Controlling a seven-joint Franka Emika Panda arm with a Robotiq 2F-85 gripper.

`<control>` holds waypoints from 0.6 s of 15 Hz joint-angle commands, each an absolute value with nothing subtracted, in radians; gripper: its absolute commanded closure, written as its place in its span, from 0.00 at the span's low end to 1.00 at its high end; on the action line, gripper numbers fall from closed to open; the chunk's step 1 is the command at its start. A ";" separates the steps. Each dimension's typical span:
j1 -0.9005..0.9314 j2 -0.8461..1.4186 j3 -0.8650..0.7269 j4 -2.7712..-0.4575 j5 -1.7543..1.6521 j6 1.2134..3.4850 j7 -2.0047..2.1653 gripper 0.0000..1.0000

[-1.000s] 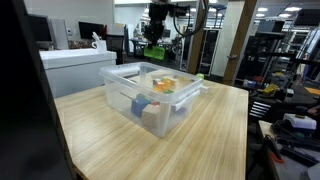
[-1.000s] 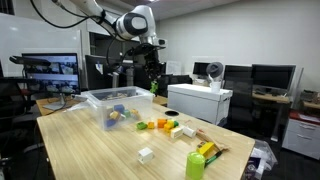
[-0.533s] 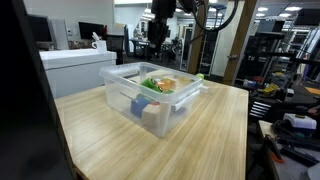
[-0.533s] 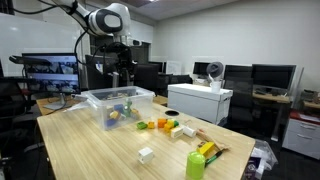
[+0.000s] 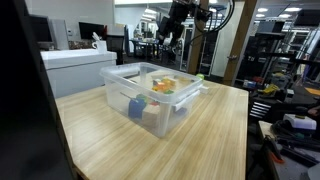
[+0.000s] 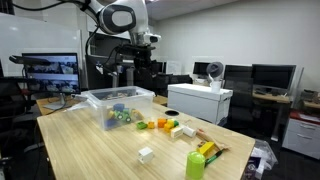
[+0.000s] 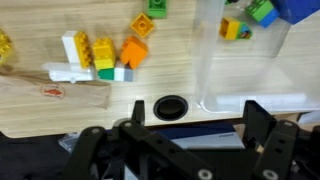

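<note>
My gripper (image 7: 194, 106) is open and empty, its two black fingers (image 7: 256, 118) spread wide over the table's edge. In both exterior views it hangs high above the far side of the clear plastic bin (image 5: 150, 97) (image 6: 98, 97), beyond the bin's rim, gripper (image 5: 176, 22) (image 6: 143, 46). Inside the bin lie a green toy (image 6: 122, 116), an orange and yellow piece (image 5: 163, 86) and a blue one (image 5: 137, 105). The wrist view shows the bin's corner (image 7: 245, 60) at the right and loose bricks (image 7: 105, 55) on the wood at the left.
Loose coloured blocks (image 6: 163, 125), a white block (image 6: 146, 154), a green cup (image 6: 195, 164) and a paper bag (image 6: 212, 150) lie on the wooden table (image 6: 90, 150). A round black cable hole (image 7: 171, 106) sits near the table edge. Desks and monitors stand behind.
The gripper has opened. The green toy it carried a second ago now lies in the bin, and the arm has since moved a little to the side.
</note>
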State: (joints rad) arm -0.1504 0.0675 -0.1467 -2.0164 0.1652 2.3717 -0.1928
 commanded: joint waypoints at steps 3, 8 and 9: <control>-0.254 0.124 -0.230 -2.051 0.155 2.421 -0.228 0.00; -0.315 0.176 -0.253 -2.109 0.162 2.412 -0.298 0.00; -0.327 0.188 -0.253 -2.123 0.162 2.416 -0.329 0.00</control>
State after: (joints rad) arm -0.3000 0.1754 -0.2551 -2.0881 0.1620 2.4167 -0.2592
